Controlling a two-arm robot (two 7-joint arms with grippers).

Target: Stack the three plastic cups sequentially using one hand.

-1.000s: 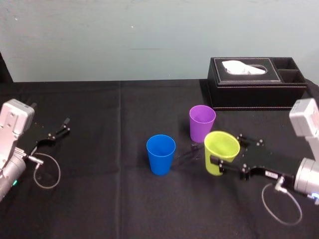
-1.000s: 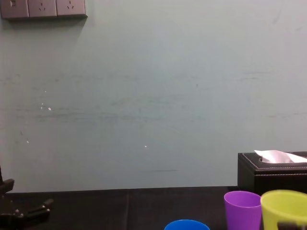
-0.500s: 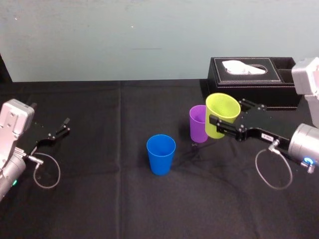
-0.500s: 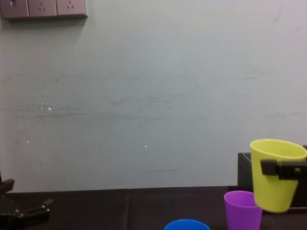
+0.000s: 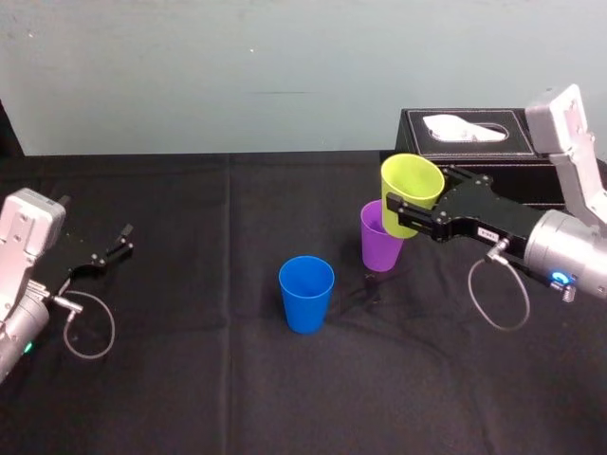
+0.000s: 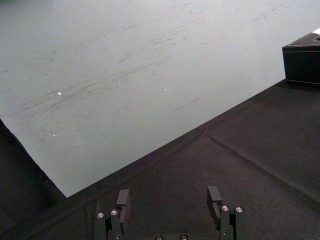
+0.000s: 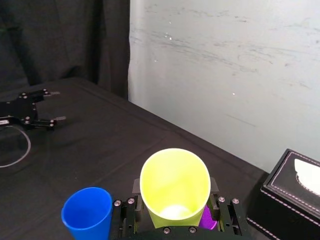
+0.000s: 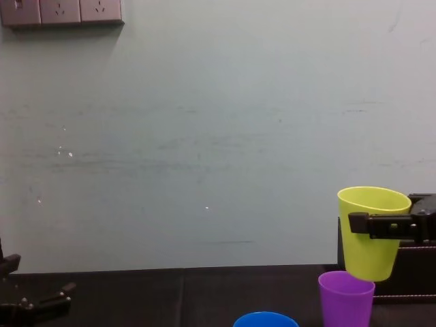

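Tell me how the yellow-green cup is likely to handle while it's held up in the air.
Probably light: the right gripper holds the yellow-green cup by its wall alone, clear of the table. Likely slippery: its smooth, tapered sides could slide down through the grip. If set off-centre on the purple cup, it might tip, being tall with a narrow base.

The left end effector (image 5: pixel 121 239) and right end effector (image 5: pixel 417 201) are flat, black and slim-fingered, dotted with silver screws (image 7: pixel 128 201). Light grey boxy wrists (image 5: pixel 33 226) sit at the frame's side edges, with 1 thin looped cable (image 5: pixel 496 294) under each.
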